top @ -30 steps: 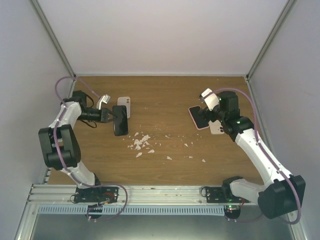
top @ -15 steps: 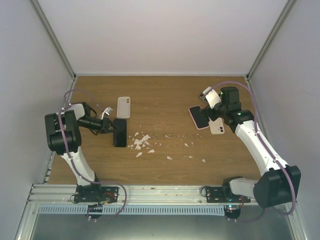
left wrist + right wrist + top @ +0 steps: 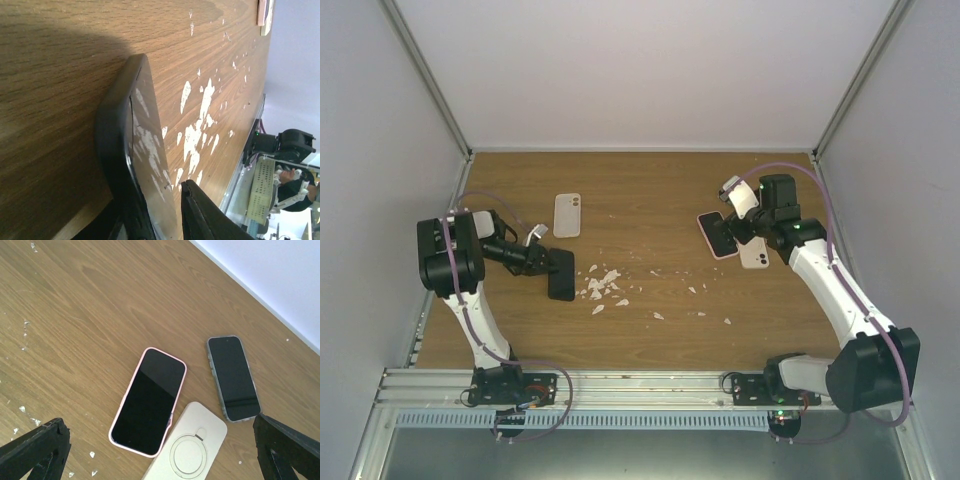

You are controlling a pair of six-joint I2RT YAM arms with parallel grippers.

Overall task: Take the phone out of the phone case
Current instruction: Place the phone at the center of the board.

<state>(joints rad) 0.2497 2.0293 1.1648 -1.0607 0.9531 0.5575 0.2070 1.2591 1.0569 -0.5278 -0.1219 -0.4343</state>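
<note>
The black phone [image 3: 561, 275] lies tilted on the left of the desk [image 3: 650, 190], just near of what looks like a white case [image 3: 567, 214]. The left tool [image 3: 150, 210] straddles the phone's far end; whether it pinches or stands just clear, I cannot tell. The right tool [image 3: 157, 422] hangs spread wide over a pink-cased phone [image 3: 148, 402]. This seems to be the put-down: the next move is to let go and lift straight off.

Brown wood-grain table [image 3: 660, 190], white flecks [image 3: 603, 287] scattered mid-table, thinner toward the right. Plain white walls [image 3: 640, 70] on three sides. Metal rail [image 3: 650, 385] along near edge.
</note>
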